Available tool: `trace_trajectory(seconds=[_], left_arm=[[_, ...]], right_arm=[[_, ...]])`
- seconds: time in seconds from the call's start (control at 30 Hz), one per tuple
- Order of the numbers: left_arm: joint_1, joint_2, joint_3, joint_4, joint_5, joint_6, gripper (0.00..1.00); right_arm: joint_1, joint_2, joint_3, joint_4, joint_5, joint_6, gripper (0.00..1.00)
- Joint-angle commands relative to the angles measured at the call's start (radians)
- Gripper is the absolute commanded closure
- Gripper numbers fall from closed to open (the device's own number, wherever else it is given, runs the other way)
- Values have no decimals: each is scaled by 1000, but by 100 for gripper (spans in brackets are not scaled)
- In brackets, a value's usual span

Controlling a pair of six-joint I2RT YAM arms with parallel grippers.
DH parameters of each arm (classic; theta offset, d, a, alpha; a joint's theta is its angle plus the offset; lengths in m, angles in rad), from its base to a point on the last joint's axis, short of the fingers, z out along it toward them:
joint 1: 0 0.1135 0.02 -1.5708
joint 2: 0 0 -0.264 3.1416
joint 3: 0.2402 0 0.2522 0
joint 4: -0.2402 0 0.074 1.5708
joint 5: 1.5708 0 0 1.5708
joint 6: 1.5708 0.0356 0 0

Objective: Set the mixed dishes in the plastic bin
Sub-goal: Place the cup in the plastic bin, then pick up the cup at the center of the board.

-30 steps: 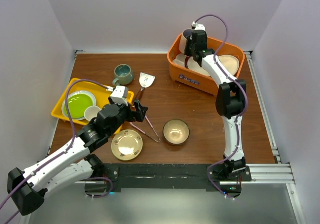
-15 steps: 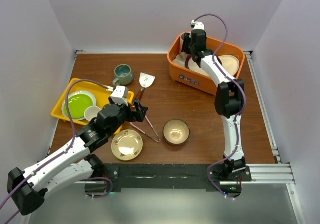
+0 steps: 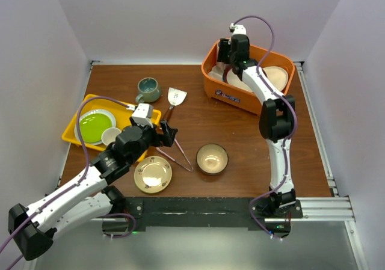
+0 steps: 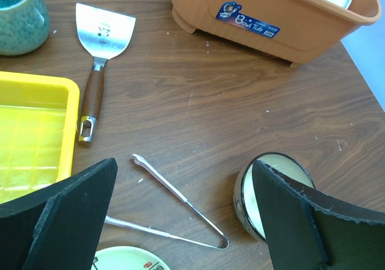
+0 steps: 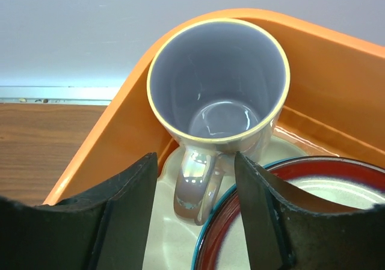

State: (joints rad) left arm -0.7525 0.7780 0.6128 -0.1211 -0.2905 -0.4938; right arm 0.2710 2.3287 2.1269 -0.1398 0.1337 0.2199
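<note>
The orange plastic bin stands at the back right. My right gripper hangs over its left corner. In the right wrist view a lavender mug stands upright on a cream plate, beside a brown-rimmed plate. The right gripper is open, its fingers either side of the mug's handle and apart from it. My left gripper is open wide above the table, empty, near the bronze bowl. A teal mug, a lime-green plate, a small cream cup and a cream plate lie on the left.
A yellow tray holds the green plate and the cup. A metal spatula and thin pink tongs lie between the tray and the bowl. Walls enclose the table on three sides.
The right gripper's jaws have spread apart and let go of the lavender mug's handle; the mug now stands in the bin. The left arm has hardly moved.
</note>
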Motion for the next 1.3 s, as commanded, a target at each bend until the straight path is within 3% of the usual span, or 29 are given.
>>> trace_trajectory(seconds=[0.0,0.07,0.43,1.03,1.27], left_arm=[[5,-19,1,35,13,6,0],[7,-25,1,31,16,6,0],[7,-59,4,14,80,-3,0],[7,-56,4,8,257,-32,0],[7,-20,-5,31,313,-46,0]], right_arm=[[-7,-124,10,60,-23,-28,38],[-9,-143,-2,60,-28,-37,34],[-7,-281,-108,26,-120,-88,31],[-27,-710,-470,-151,-675,-410,25],[-33,-821,-603,-216,-744,-505,21]])
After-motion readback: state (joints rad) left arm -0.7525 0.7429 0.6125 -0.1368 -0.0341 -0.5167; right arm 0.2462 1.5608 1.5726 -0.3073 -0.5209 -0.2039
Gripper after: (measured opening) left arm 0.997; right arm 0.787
